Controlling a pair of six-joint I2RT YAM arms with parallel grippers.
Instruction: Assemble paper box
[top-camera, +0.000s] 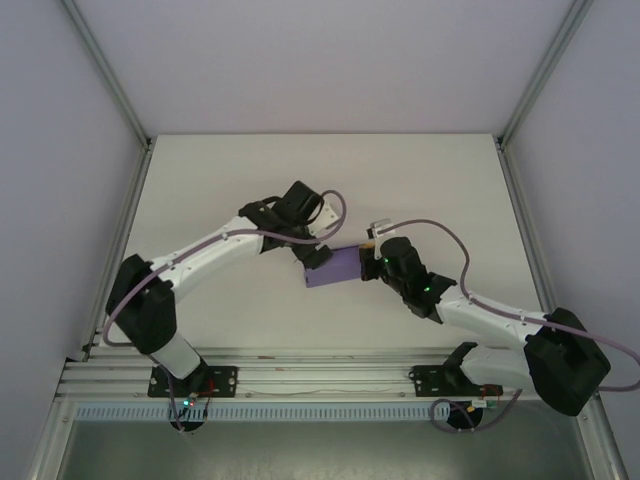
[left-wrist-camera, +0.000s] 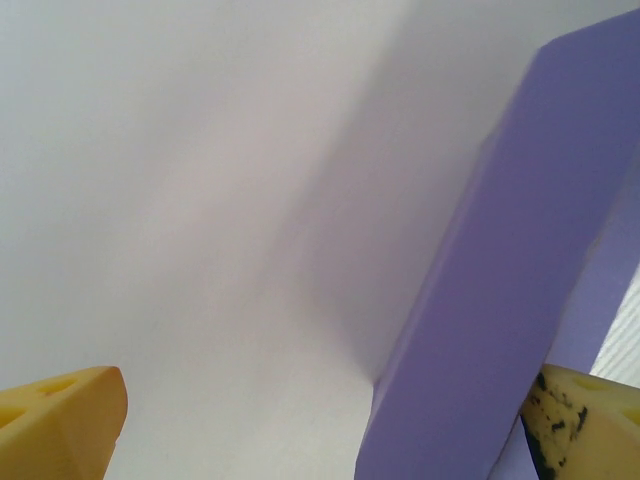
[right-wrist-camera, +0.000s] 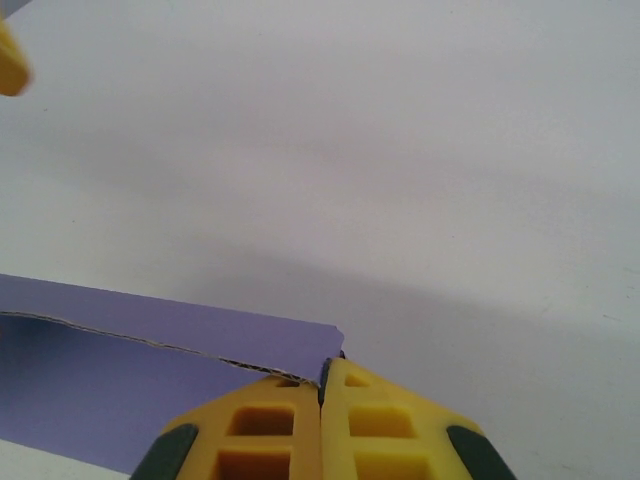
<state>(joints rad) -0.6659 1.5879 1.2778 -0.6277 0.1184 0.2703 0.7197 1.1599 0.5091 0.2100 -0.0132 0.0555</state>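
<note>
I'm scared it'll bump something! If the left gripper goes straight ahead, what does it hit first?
Probably the paper box, standing between the open fingers of the left gripper; the table lies beyond it, though depth is unclear.

Paper box (left-wrist-camera: 500, 300) partly beyond left wrist view's right and bottom edges; 2 fingertips (left-wrist-camera: 60, 425) likewise.

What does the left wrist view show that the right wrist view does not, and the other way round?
Left wrist view: the left tool is open, its yellow fingers wide apart, and a panel of the paper box rises beside one finger. Right wrist view: the right tool is shut, pinching a corner of the box's flap. Both: lavender paper, yellow fingers and the white table.
</note>
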